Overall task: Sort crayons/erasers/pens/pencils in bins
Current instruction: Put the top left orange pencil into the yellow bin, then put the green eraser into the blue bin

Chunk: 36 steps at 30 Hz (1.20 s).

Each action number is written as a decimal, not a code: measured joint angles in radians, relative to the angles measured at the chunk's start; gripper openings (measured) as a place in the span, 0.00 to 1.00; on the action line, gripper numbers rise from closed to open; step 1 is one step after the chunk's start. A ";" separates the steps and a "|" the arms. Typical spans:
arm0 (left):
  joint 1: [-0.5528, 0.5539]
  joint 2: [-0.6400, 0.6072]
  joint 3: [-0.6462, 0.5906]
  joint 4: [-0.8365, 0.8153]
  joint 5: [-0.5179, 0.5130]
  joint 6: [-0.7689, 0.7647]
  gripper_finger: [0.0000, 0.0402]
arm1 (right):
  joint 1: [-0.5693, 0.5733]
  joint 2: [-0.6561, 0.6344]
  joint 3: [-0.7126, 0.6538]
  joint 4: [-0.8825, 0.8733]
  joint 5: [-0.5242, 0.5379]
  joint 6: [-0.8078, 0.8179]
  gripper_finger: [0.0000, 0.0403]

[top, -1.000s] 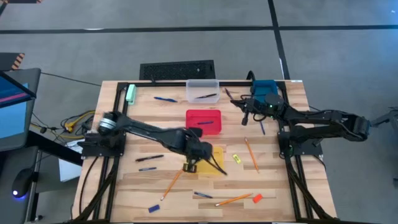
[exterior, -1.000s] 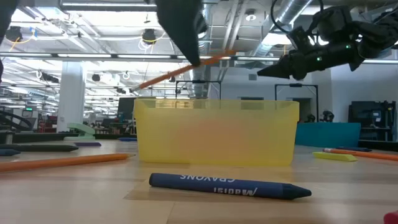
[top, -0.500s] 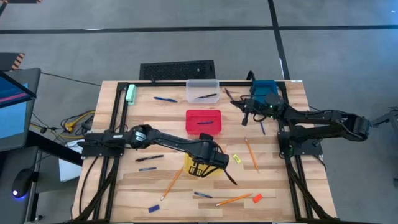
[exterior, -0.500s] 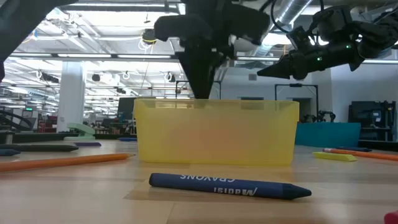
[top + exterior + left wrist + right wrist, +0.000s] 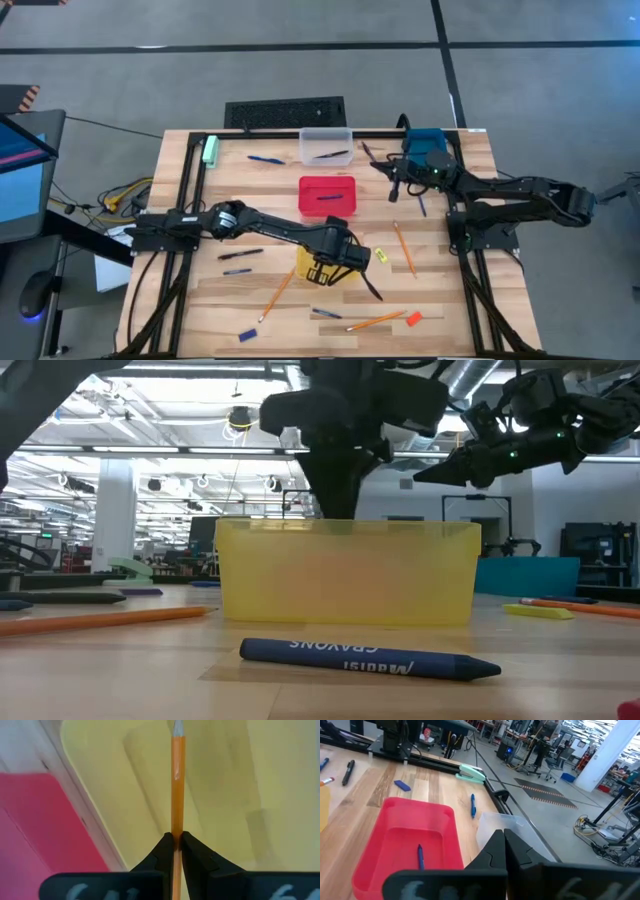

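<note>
My left gripper hangs over the yellow bin, shut on an orange pencil that reaches into the bin. My right gripper waits shut near the far right, beside the blue bin. The red bin holds a blue crayon, and the clear bin a dark pen. Loose on the table lie pencils, pens, a crayon, an orange-red eraser and a yellow one. My left gripper pinches the pencil's shaft between its two fingertips, coming from above with the fingers across it. The rest of the pencil runs on ahead of the fingers over the yellow bin's floor. Whether it rests on that floor I cannot tell.
A pale green stapler lies at the far left corner. A black panel sits beyond the far edge. In the low view a blue crayon lies in front of the yellow bin. The black frame rails border the table's left and right sides.
My left gripper has turned about, shifted a little toward the table's right and come down over the yellow bin. The pencil, held slanting above the bin's rim a second ago, now sits inside the bin behind its wall.
</note>
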 joint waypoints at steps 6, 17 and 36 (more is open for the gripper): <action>0.000 0.000 0.000 0.021 -0.003 0.019 0.04 | 0.019 0.000 0.000 -0.003 0.002 0.000 0.00; -0.010 0.000 0.000 0.026 0.051 0.026 0.08 | 0.029 0.000 0.000 -0.003 0.007 0.005 0.00; -0.033 -0.060 0.017 -0.074 -0.047 -0.055 0.08 | 0.029 0.000 0.000 -0.027 0.006 0.017 0.00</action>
